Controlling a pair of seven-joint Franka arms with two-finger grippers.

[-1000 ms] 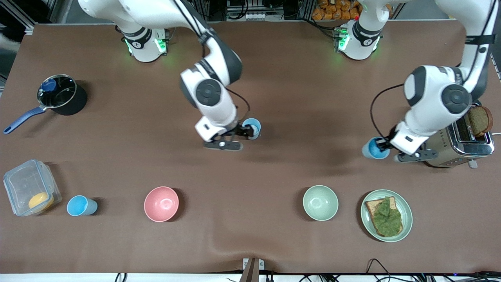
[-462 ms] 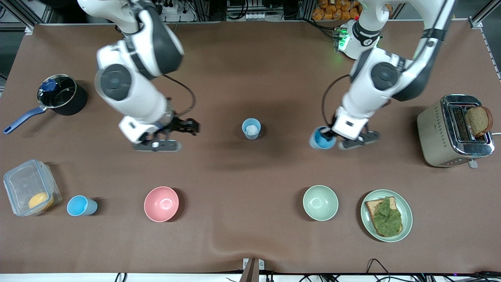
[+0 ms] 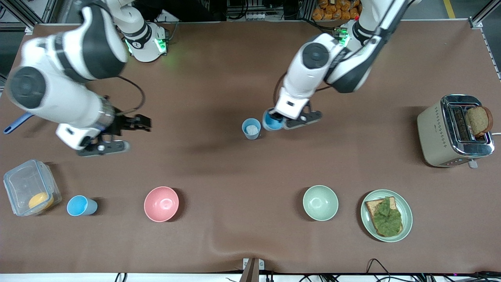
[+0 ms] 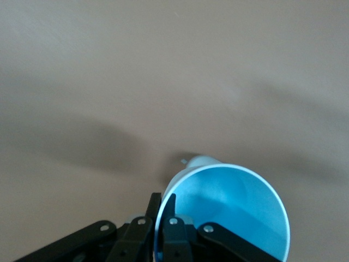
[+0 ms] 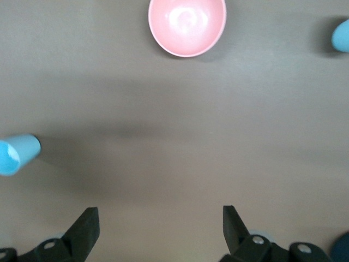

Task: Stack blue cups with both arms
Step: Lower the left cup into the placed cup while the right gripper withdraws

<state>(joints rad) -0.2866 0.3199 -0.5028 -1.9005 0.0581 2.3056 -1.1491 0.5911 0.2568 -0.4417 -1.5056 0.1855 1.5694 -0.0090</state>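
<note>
My left gripper is shut on the rim of a light-blue cup, one finger inside and one outside, as the left wrist view shows. It holds the cup just beside a second blue cup, which stands upright at the table's middle with something white inside. My right gripper is open and empty over bare table toward the right arm's end. A third blue cup stands beside the clear container. The right wrist view shows the middle cup and the third cup.
A pink bowl and a pale green bowl stand near the front edge. A plate with toast is beside the green bowl. A toaster is at the left arm's end. A clear container is at the right arm's end.
The left arm has carried its cup from beside the toaster to beside the middle cup. The right gripper swung away toward the right arm's end.
</note>
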